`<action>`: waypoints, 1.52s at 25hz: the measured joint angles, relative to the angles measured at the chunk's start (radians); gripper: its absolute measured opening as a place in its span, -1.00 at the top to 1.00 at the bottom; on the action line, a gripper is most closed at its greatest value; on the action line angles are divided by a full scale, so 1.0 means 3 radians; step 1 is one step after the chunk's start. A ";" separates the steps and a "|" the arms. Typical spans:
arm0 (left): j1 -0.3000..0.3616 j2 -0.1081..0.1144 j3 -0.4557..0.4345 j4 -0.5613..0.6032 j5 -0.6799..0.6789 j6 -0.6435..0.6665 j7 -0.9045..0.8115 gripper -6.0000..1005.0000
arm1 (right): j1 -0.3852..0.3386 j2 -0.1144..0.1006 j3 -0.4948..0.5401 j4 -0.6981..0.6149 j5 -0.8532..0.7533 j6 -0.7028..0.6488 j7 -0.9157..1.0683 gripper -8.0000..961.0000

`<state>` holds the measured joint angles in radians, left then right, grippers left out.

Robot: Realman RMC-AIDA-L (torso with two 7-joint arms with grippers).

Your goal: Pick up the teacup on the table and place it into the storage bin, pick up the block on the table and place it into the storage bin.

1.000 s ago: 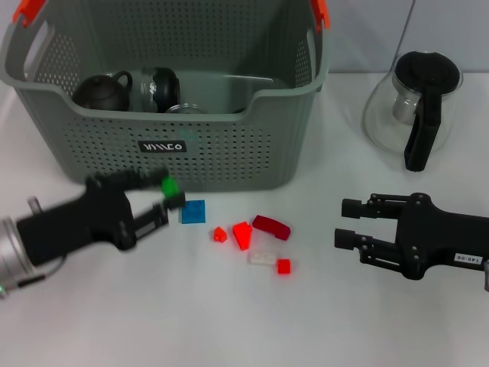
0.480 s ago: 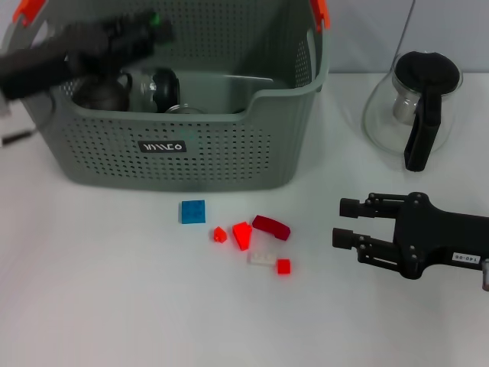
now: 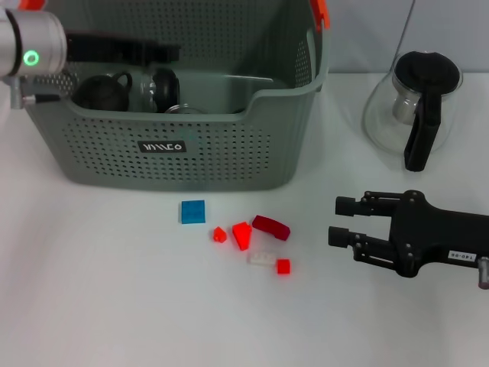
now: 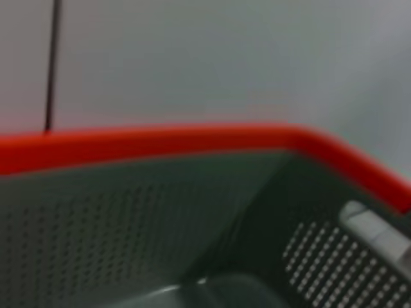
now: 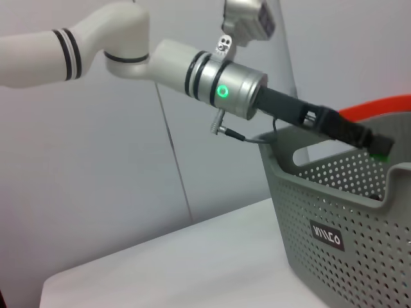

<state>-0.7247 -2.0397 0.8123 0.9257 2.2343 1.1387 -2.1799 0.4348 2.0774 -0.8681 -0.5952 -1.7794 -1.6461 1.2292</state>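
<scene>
At the far left, above the storage bin [image 3: 229, 157], the left gripper [image 3: 166, 52] reaches out over the open top. In the right wrist view we see its fingers pinched on a small green block [image 5: 380, 151], which hangs over the bin's rim and has not yet been let go. Below it, inside the bin, lies a dark cup [image 3: 101, 92] with a handle, which we take for the teacup, beside a couple of other vessels we cannot identify.

On the table [image 3: 107, 298] just in front of the bin sits a blue block [image 3: 193, 211], and to its right a loose cluster of red blocks [image 3: 243, 234] with one pale block [image 3: 262, 258]. We judge these light, rigid and smooth. They are small enough that a narrow pinch across two flat, opposite sides should hold them. The wedge-shaped ones may slip if taken on a slope.

Further right, the right gripper [image 3: 338, 220] hovers well above the table with its fingers spread apart, holding and touching nothing, and pointing toward the cluster. Behind it stands a glass pot [image 3: 416, 99], well apart from the bin
</scene>
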 joint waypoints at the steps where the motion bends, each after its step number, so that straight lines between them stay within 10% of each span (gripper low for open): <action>1: -0.0012 -0.0014 0.0008 0.0002 0.0069 -0.0019 -0.0028 0.03 | 0.0002 0.0001 0.0000 0.0000 0.0000 0.0000 0.0000 -0.10; 10: 0.0337 -0.0114 -0.0042 0.0336 -0.0415 0.0095 0.0177 -0.17 | 0.0005 0.0004 0.0000 0.0000 0.0000 0.0006 -0.0001 -0.10; 17: 0.0853 -0.0244 -0.0618 0.0132 -0.1403 0.1210 0.1552 -0.32 | -0.0019 -0.0005 0.0005 0.0000 0.0002 0.0065 0.0004 -0.10; 25: 0.1412 -0.0432 -0.0736 -0.0152 -0.1167 0.1781 0.3038 -0.30 | -0.0039 -0.0023 0.0005 -0.0019 -0.0001 0.0082 0.0032 -0.10; 38: 0.1169 -0.0429 -0.0296 -0.0812 -0.0811 0.1014 0.3481 -0.27 | -0.0050 -0.0207 0.0043 -0.0021 0.0000 0.0097 0.0106 -0.10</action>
<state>-0.3739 -2.1683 0.7236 0.6819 1.9909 1.4427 -1.1355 0.4198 2.0153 -0.8552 -0.6015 -1.7794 -1.6170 1.2608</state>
